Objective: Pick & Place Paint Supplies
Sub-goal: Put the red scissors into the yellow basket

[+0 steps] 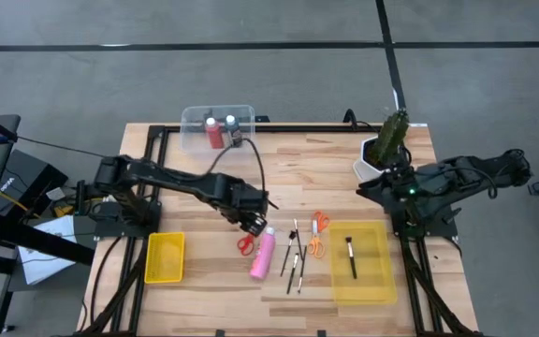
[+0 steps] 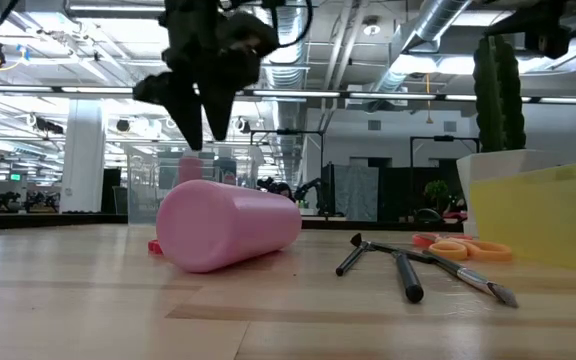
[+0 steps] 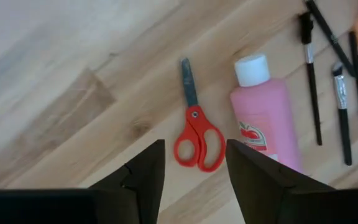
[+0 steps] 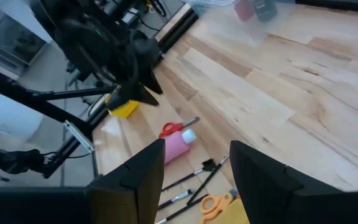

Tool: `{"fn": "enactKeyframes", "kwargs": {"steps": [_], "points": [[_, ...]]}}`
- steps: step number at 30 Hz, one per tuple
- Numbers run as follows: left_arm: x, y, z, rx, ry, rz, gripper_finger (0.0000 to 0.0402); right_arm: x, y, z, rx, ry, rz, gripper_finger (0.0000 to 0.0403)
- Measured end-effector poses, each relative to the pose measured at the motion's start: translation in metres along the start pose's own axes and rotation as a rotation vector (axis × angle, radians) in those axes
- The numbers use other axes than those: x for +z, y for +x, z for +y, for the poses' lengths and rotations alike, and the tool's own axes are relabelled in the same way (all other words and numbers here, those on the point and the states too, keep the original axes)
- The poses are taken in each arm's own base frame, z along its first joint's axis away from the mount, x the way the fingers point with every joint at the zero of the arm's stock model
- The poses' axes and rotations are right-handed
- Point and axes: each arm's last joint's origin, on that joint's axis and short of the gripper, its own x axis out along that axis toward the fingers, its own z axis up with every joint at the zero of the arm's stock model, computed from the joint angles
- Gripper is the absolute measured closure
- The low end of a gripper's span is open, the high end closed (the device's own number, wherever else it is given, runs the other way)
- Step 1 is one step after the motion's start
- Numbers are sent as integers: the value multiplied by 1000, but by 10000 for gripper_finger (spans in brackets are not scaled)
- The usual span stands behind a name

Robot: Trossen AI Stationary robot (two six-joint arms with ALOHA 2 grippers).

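The pink paint bottle lies on its side on the tabletop, the red-handled scissors just beside it and the brushes on its other side. My left gripper hangs above the bottle's cap end, fingers apart and empty. I'd centre over one item, then descend straight. The right gripper waits open beyond the brushes, near the plant. Pale wood planks; workshop behind.
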Motion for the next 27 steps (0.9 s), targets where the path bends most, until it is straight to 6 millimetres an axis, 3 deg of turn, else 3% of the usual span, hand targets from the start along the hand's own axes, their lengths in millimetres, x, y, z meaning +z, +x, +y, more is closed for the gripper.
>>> {"fn": "enactKeyframes", "kwargs": {"steps": [8, 19, 27], "points": [[-13, 30, -13, 57, 26, 50, 261, 5, -13, -3, 71, 27, -49, 226], [-33, 43, -25, 64, -14, 117, 268, 6, -19, -5, 95, 39, -65, 226], [-33, 46, -26, 57, 29, 114, 274, 6, -19, -5, 95, 39, -63, 226]]}}
